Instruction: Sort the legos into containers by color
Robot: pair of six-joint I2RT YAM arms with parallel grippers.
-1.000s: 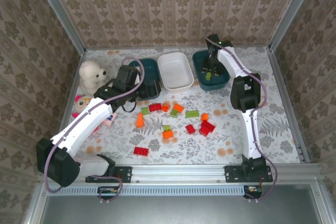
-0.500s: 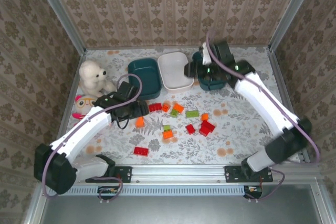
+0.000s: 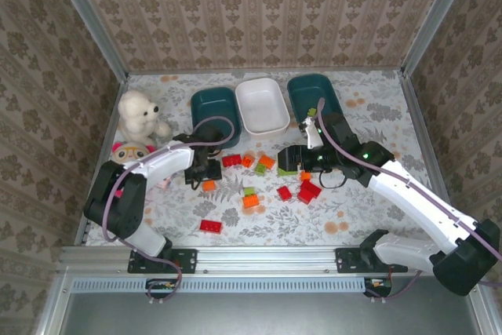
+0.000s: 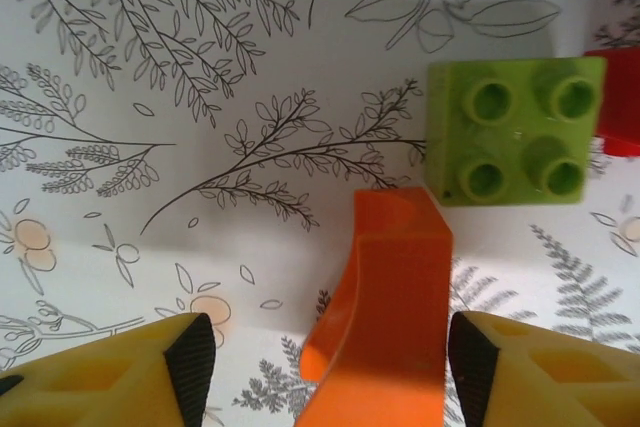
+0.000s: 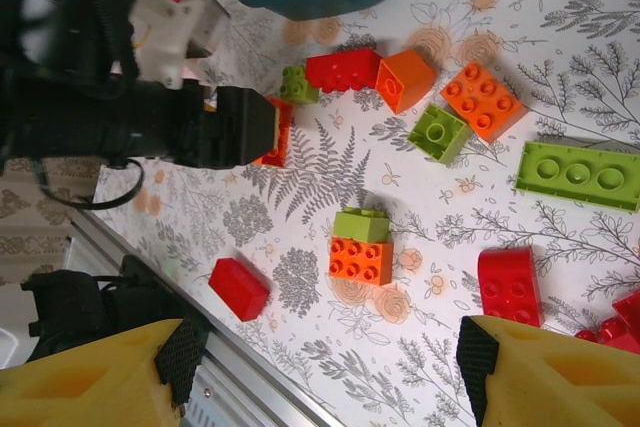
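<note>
Tubs counted: three, in a row at the far side of the tabletop (image 3: 353, 217): left teal tub (image 3: 216, 111), white tub (image 3: 263, 107), right teal tub (image 3: 325, 98). One green brick (image 3: 311, 112) is seen inside the right teal tub.

Loose bricks counted in the right wrist view: four orange bricks (image 5: 483, 99), four green bricks (image 5: 580, 175), at least four red bricks (image 5: 340, 69), all scattered on the tabletop.

Plush toys (image 3: 140, 114): two, at the left edge.

The left jaws (image 4: 330, 357) are spread wide. An orange wedge brick (image 4: 385, 317) lies between them, with a gap at only one fingertip. A green square brick (image 4: 515, 132) lies just beside its far end.

The right jaws (image 5: 325, 357) are spread wide, with nothing held. A green-on-orange stack (image 5: 362, 242) lies ahead, apart from them.
</note>
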